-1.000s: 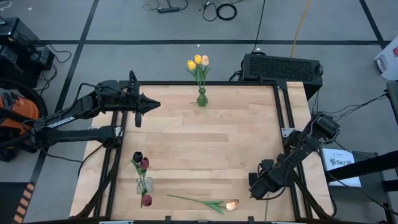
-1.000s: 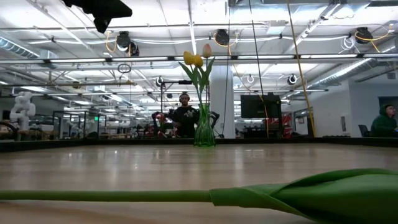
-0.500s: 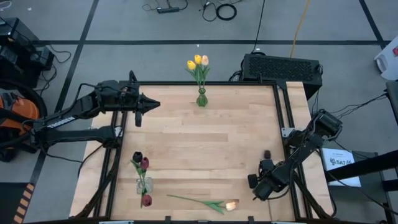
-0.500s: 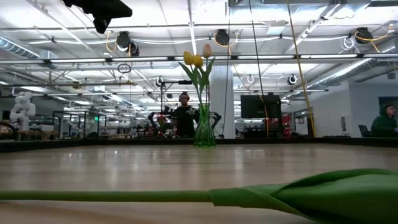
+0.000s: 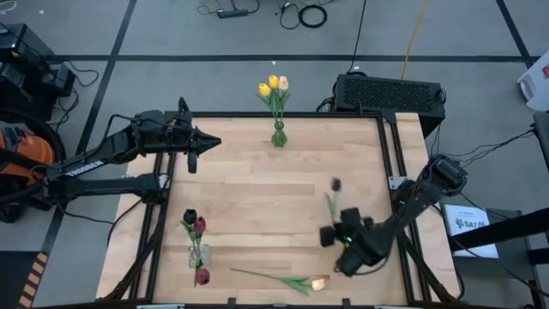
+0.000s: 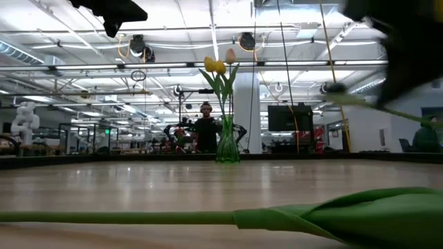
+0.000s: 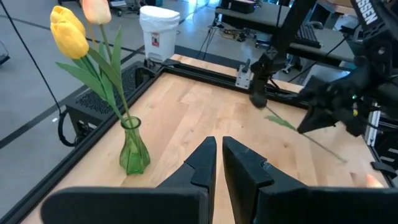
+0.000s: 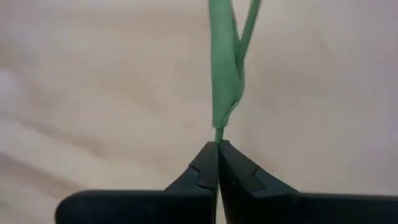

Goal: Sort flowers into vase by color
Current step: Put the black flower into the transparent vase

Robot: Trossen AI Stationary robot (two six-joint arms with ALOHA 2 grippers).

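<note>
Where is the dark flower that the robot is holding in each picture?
High view: dark tulip right of the middle, its stem running down to the right gripper.
Low view: blurred, upper right.
Left wrist view: far side of the table.
Right wrist view: only its stem, pinched in the gripper; the head is out of the picture.
Shared landmark: green vase of yellow tulips.

Yellow tulips [image 5: 268, 85], green vase [image 5: 279, 136], pale wooden table [image 5: 257, 197]

A near-black tulip [image 5: 335, 184] is lifted clear of the tabletop, its stem end pinched. Yellow and peach tulips [image 5: 273, 86] stand in the green vase; dark ones [image 5: 194, 223] apparently in a clear vase; a peach tulip [image 5: 319, 282] lies flat.
</note>
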